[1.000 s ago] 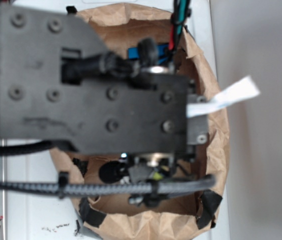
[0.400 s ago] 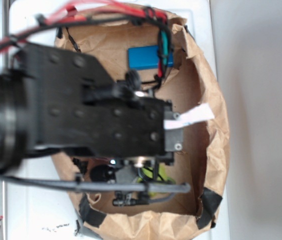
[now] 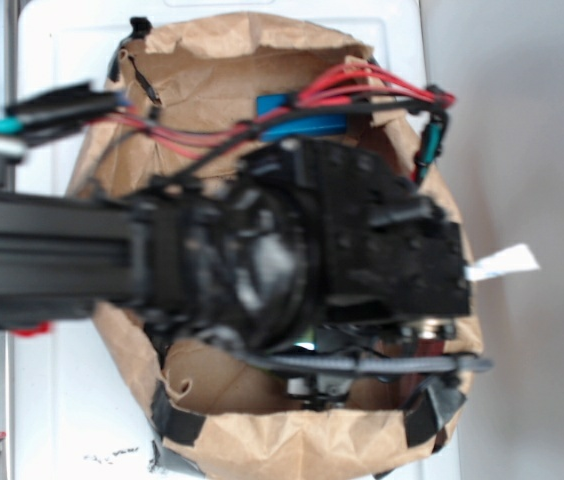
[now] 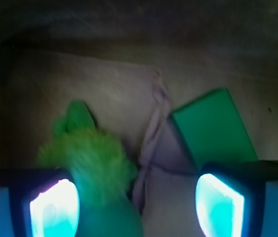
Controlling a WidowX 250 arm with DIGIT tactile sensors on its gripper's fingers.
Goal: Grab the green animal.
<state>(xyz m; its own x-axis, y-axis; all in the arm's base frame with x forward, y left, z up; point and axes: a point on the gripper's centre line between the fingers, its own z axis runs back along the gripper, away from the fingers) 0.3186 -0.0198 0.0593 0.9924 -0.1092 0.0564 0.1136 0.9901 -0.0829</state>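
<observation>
White tabletop [image 3: 262,10] all round, with a crumpled brown bag [image 3: 302,445] lying open on it. Exterior view: mostly blocked by the black arm [image 3: 262,265] reaching across into the bag, red wires looped over it. Blue block [image 3: 307,125] peeking out at the far inner wall. Gripper itself hidden beneath the wrist housing here; nothing of the toy to be made out with any certainty.

Wrist view: dim bag floor, gripper [image 4: 136,205] spread wide, both pads glowing at the bottom corners and holding nothing. Animal [image 4: 97,170] low and left of centre, fuzzy lime body hard against the inner side of the left pad, apparently just inside the gap, smoother green head pointing away toward the upper left. Pale cloth scrap [image 4: 151,148] just beside it in the middle. Flat green block [image 4: 213,131] to the right, near the right pad, apart from the toy.

Step in hand, by judgement: final approach, grasp not yet made. Next move calls for a slight shift toward the toy to centre it between the pads, a short descent, then closing — keeping the right pad clear of the green block and, if possible, the cloth.
</observation>
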